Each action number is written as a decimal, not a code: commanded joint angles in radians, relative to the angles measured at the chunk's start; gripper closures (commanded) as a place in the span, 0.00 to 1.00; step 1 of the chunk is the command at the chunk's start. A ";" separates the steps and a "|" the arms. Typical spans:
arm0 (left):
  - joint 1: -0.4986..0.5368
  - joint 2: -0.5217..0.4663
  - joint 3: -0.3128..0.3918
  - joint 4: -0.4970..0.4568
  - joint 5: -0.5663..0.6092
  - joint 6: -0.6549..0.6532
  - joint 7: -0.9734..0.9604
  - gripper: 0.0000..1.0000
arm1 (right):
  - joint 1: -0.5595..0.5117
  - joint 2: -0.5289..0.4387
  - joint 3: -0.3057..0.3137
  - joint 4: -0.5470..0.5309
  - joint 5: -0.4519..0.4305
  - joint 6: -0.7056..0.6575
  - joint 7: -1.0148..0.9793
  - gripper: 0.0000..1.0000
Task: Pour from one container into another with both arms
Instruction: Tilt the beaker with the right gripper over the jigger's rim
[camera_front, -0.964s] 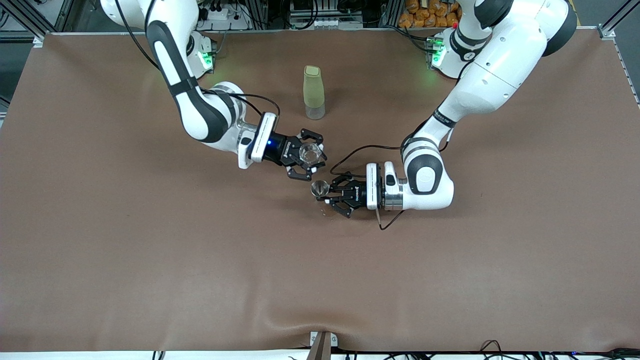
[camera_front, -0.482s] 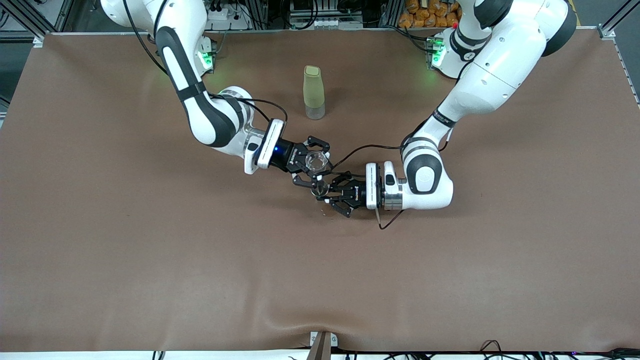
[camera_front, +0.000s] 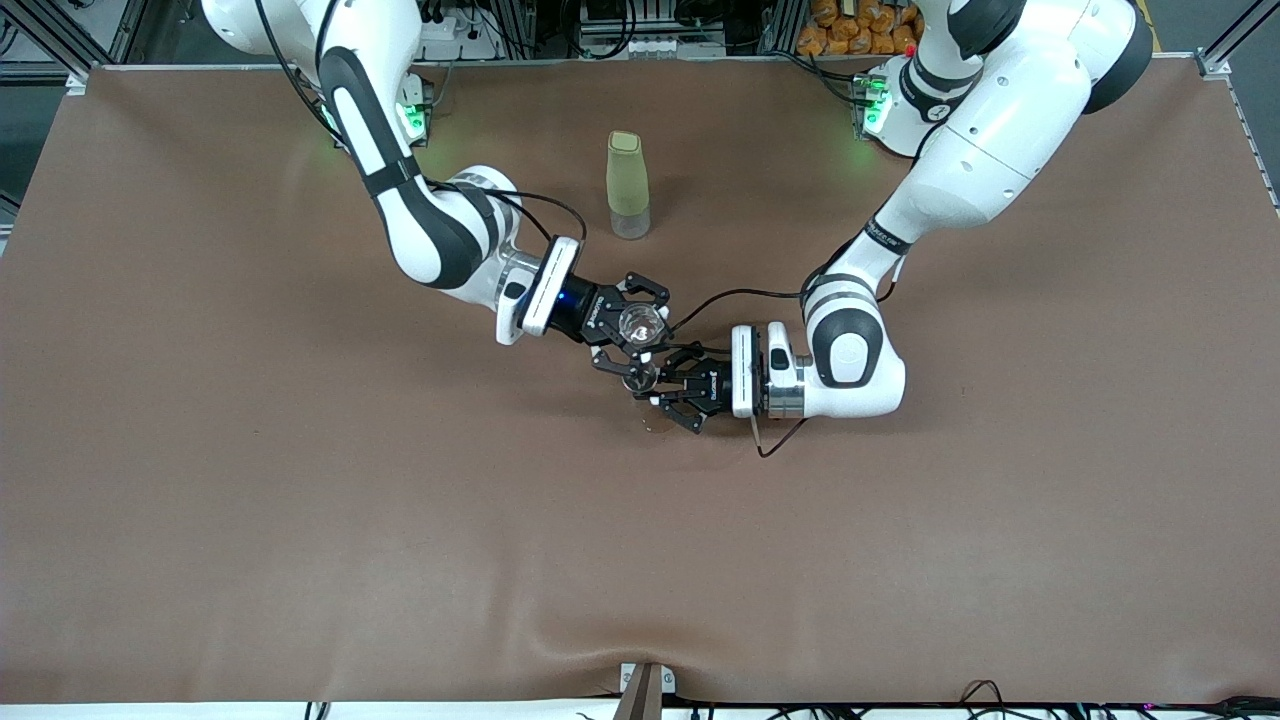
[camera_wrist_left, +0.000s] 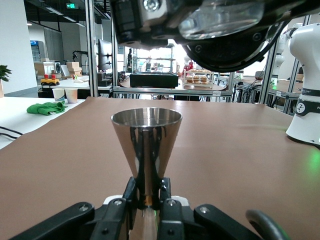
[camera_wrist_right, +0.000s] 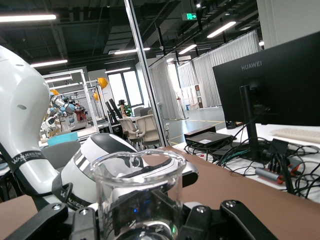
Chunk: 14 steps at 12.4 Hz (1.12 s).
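1. Front view: the right gripper grips a clear glass over the table's middle.
2. The left gripper pinches a shiny metal cup, upright, just under the glass.
3. The cup's bottom is hidden by fingers.

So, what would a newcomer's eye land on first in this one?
Mid-table, the two grippers meet: the right gripper holds a clear glass beaker above the metal cone cup gripped by the left gripper. A pale green bottle stands alone nearer the robots' bases.
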 joint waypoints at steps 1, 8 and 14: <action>-0.007 -0.009 0.003 -0.014 -0.028 0.011 0.009 1.00 | 0.010 0.016 0.006 0.027 0.030 0.027 0.049 1.00; 0.010 -0.007 0.003 -0.019 -0.020 0.008 0.012 1.00 | 0.010 0.015 0.039 0.024 0.040 0.061 0.244 1.00; 0.043 -0.013 0.007 -0.045 -0.011 -0.005 0.046 1.00 | 0.010 0.013 0.054 0.026 0.038 0.096 0.434 1.00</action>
